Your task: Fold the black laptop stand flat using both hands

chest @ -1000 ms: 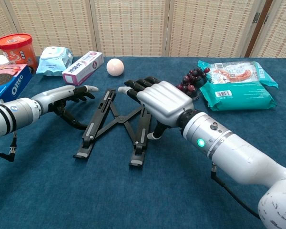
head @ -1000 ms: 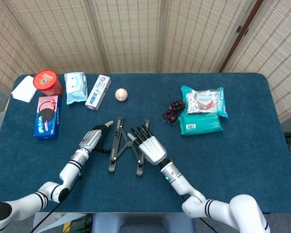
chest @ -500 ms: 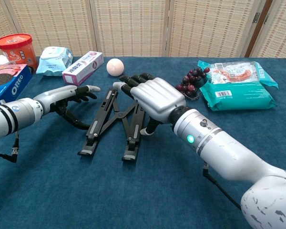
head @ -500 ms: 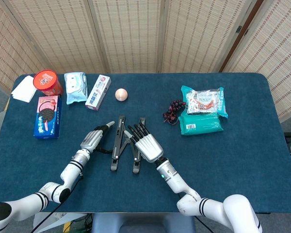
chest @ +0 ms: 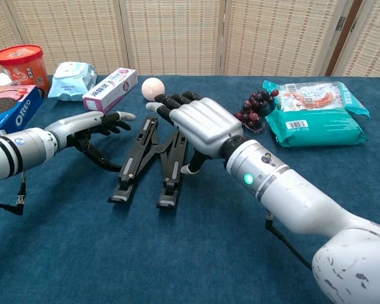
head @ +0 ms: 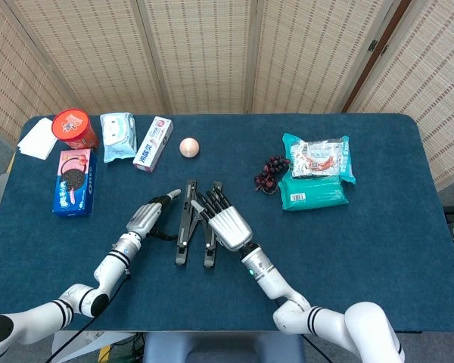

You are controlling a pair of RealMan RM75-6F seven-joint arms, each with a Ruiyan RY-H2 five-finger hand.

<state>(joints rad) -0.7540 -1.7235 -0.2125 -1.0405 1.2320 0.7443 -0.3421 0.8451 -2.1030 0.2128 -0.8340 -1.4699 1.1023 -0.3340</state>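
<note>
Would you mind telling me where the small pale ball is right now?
In the head view the pale ball sits toward the table's far edge, just right of the white toothpaste box and beyond the black laptop stand.

The tabletop [head: 378,227] is deep blue, and on it lies a black laptop stand [head: 183,227] between a silver-grey left hand [head: 145,218] with black fingertips and a silver-grey right hand [head: 228,227] with black fingers. Toward the far left corner sit a red tub [head: 74,128], a blue cookie box [head: 73,180], a pale blue packet [head: 118,137] and a white carton [head: 153,143] with red and blue print. A peach ball [head: 189,147] lies near the far edge, with dark red grapes [head: 270,173] and teal packets [head: 314,178] toward the right edge.
</note>
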